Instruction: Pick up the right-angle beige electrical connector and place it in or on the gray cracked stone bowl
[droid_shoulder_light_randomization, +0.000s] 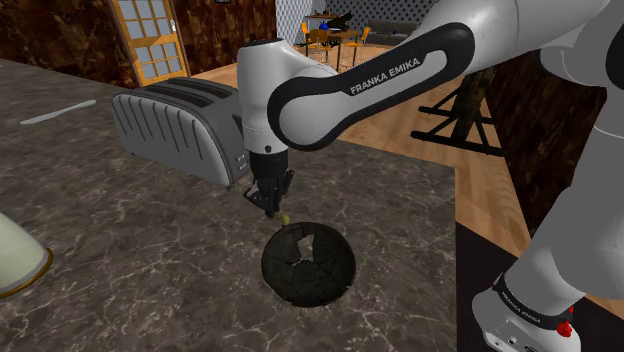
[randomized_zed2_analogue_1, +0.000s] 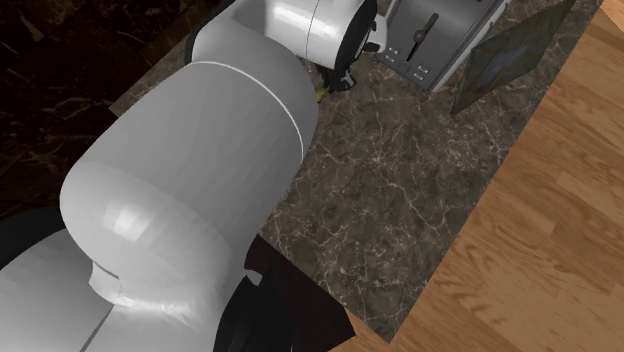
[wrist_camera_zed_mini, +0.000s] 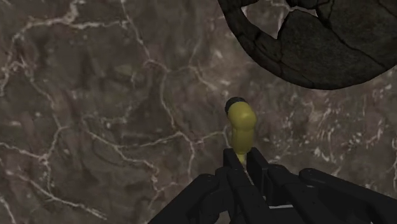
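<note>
Connector (wrist_camera_zed_mini: 242, 124), yellowish-olive with a dark tip, is clasped at its lower end between the nearly closed fingers of the black gripper (wrist_camera_zed_mini: 245, 160), over the dark veined marble countertop (wrist_camera_zed_mini: 95, 127). In the shoulder view it sits near the rim of the dark cracked stone bowl (droid_shoulder_light_randomization: 308, 266), apart from it. Gaps between the bowl's broken pieces show countertop. A grey toaster (droid_shoulder_light_randomization: 180, 125) stands behind the gripper.
</note>
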